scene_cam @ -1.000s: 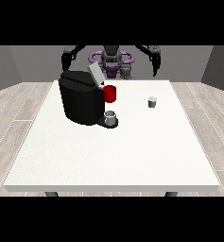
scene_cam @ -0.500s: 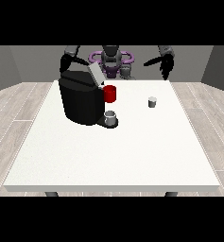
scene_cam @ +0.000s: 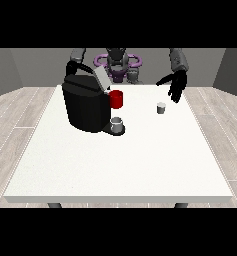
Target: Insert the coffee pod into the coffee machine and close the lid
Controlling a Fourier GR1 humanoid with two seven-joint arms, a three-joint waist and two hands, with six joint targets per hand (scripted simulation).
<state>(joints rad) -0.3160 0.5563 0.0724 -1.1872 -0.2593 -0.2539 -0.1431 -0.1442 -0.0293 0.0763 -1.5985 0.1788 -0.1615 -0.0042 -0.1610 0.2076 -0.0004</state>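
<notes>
With the pod (scene_cam: pixel 161 107) standing on the table (scene_cam: pixel 115 160) right of the machine (scene_cam: pixel 87 104), the open-fingered hand at the view's right (scene_cam: pixel 176 85) hovering above could knock it over if it descends off-centre

white table (scene_cam: pixel 115 165), wooden floor (scene_cam: pixel 20 107), grey walls (scene_cam: pixel 40 62)

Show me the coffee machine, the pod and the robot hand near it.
Coffee machine (scene_cam: pixel 86 107): front view, black body.
Pod (scene_cam: pixel 161 108): front view, its side.
Robot hand (scene_cam: pixel 177 86): front view, palm, at the view's right.
</notes>
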